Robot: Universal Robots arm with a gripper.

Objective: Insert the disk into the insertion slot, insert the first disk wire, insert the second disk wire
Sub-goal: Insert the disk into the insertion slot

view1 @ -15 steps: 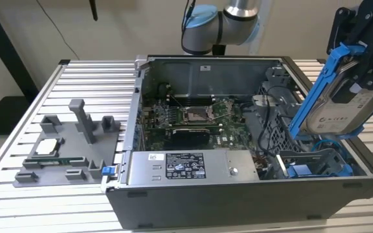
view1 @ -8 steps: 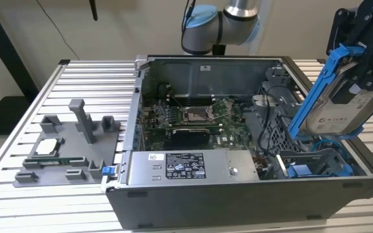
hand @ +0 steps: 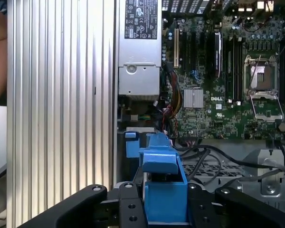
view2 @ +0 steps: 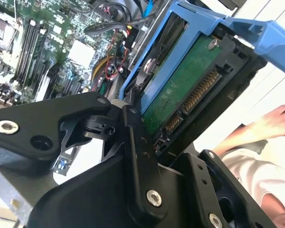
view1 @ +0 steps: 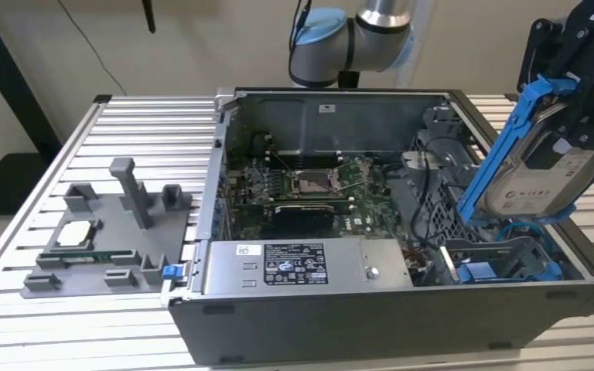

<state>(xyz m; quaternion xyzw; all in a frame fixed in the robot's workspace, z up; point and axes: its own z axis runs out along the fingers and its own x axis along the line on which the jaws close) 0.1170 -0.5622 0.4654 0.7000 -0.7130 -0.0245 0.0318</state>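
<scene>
In the exterior view there is one arm (view1: 370,31), one open computer case (view1: 380,325) on the slatted surface (view1: 70,332), and one disk (view1: 534,166). The gripper (view1: 571,108) holds the disk at the exterior view's right, in the air just above the insertion slot (view1: 503,263), with its jaws clamped on the upper part of the disk's blue frame. The disk's long axis is steeply tilted: the upper end leans toward the exterior view's right and the lower end points down at the slot. Whether that end touches the slot's blue rails cannot be told. One grey box with a sticker (view1: 297,267) lies along the case's near wall. One grey holder (view1: 101,232) sits on the surface at the exterior view's left, just beside the case. In the second wrist view the disk (view2: 180,95) shows its green underside and one row of connector pins, with one black finger (view2: 135,156) against its edge. In the first wrist view the disk (hand: 164,190) shows the end of its blue frame between two black fingers (hand: 128,211), lower in the picture than the case's one circuit board (hand: 228,95).
</scene>
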